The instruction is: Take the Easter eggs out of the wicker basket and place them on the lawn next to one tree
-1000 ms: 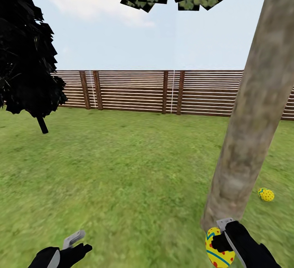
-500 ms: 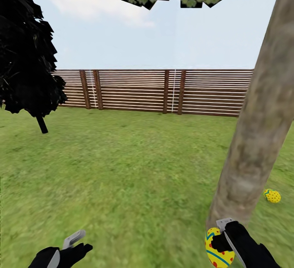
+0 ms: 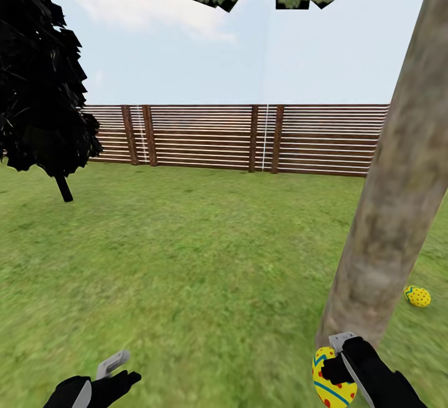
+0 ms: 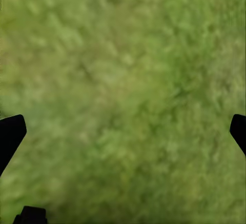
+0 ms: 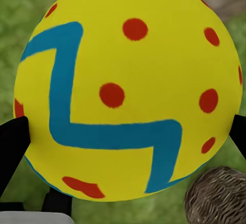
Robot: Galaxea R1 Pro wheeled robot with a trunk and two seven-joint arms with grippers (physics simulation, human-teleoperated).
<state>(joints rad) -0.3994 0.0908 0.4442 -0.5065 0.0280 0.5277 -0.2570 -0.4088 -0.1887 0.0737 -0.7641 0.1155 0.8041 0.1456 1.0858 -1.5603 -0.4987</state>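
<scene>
Nearest, at lower right: right gripper clamped on a yellow Easter egg with blue zigzag and red dots, just in front of the tree base. Lower left: left gripper spread apart, nothing between fingers, over bare lawn. Pale trunk leaning up along the right side, partly blocking the ground behind. Second egg lying on grass just beside trunk, far side. Farther left, black tree. Slatted fence closing the back.
</scene>
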